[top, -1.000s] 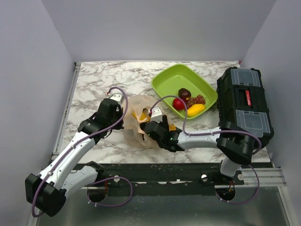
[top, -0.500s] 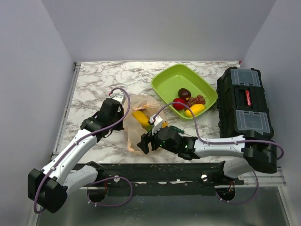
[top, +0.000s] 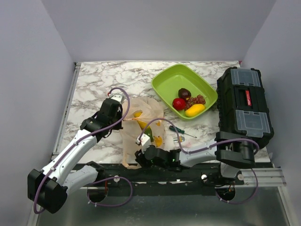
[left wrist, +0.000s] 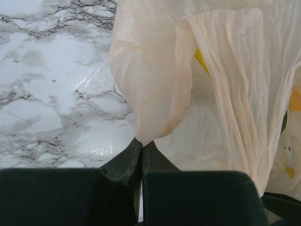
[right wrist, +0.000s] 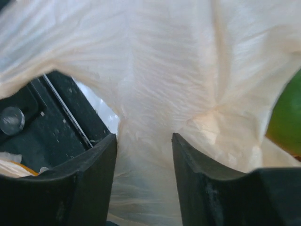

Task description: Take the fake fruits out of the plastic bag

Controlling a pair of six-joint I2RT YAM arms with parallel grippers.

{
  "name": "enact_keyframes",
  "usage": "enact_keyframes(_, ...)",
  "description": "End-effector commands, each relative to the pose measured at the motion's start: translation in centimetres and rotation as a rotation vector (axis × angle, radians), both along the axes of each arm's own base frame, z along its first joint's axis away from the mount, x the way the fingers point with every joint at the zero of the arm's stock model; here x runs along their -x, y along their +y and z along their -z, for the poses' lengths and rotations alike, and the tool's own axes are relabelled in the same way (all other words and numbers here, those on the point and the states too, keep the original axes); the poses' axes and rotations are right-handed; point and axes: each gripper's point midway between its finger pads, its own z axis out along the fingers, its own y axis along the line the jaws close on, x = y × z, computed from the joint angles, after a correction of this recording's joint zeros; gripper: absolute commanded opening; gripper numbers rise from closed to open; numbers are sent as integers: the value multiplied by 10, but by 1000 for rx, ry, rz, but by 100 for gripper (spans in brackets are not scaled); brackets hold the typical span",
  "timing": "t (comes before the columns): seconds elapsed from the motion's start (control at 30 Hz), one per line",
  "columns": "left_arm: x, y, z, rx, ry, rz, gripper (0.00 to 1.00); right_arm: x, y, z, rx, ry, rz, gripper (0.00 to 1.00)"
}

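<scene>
Peach plastic bag point(top: 130, 143) veils its fake fruits point(top: 138, 114) at frame centre, left gripper point(left wrist: 142, 142) pinching its edge, right gripper point(right wrist: 144, 143) standing half spread around the film.

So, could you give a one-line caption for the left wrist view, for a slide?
Left gripper shut on a fold of the bag, above the marble table.

A white marble-patterned worktop point(top: 94, 80) with grey veins stands boxed in by plain, pale lilac-grey walls point(top: 155, 28) at the back and on both sides. The light is soft and even. Below the near edge lies a dull grey surface point(top: 164, 209), possibly the floor.
</scene>
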Motion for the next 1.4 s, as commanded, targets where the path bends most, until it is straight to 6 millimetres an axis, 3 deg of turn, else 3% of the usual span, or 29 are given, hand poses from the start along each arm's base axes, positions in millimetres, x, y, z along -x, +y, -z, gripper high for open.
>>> enact_keyframes(0.0,-1,2,-1,-3,-22,5,0,-22,-3,-56,-95,-61,128,57)
enact_keyframes(0.13,0,-1,0,5,-16,20,0,-34,-15,-94,-168,-85,224,70)
enact_keyframes(0.27,0,-2,-1,11,-19,24,0,-48,-25,-110,-183,-129,316,69)
enact_keyframes(0.5,2,-6,0,26,-10,38,0,-89,-35,-99,-103,-164,491,42)
enact_keyframes(0.67,2,-8,0,35,-4,47,0,-112,-41,-79,-23,-165,571,31)
enact_keyframes(0.83,3,-8,0,38,-10,47,0,-123,-53,-62,73,-190,606,30)
enact_keyframes(1.07,2,-10,0,42,-3,55,0,-130,-68,-45,104,-149,604,41)
enact_keyframes(1.37,2,-10,1,41,-2,55,0,-123,-62,-24,144,-103,536,55)
